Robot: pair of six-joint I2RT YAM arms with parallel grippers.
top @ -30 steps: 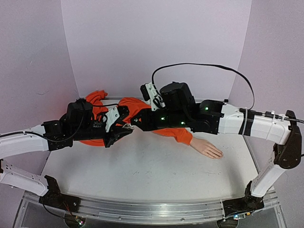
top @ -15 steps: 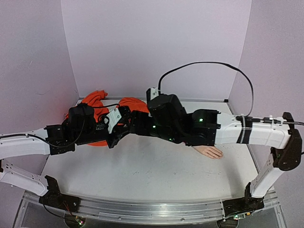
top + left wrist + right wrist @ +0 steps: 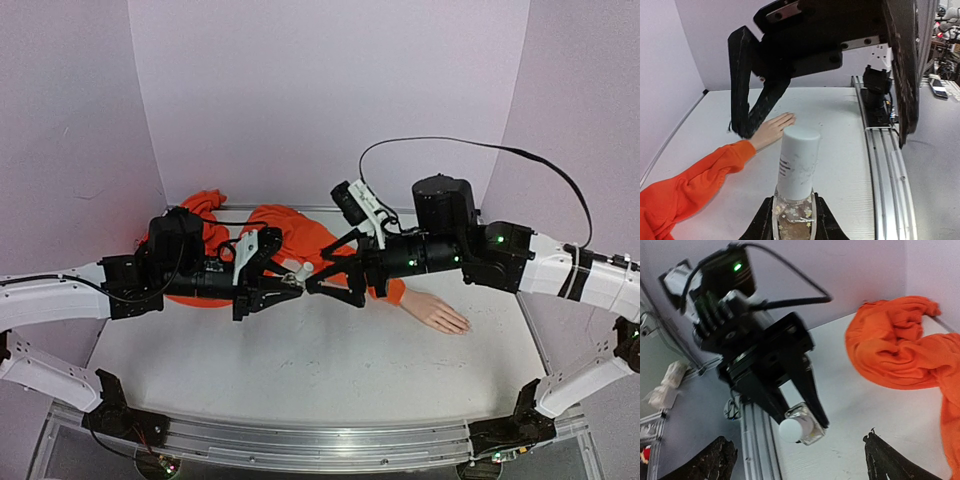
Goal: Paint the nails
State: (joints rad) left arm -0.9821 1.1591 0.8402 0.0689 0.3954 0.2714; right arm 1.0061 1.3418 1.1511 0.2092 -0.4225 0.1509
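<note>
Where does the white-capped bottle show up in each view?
Top external: white-capped bottle just left of the picture's middle, in front of the orange cloth.
Left wrist: bottom centre, upright, cap on.
Right wrist: lower centre, cap pointing down-left.
Shared landmark: orange sleeve.

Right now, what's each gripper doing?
Left gripper: shut on the nail polish bottle.
Right gripper: fingers open, holding nothing.
</note>
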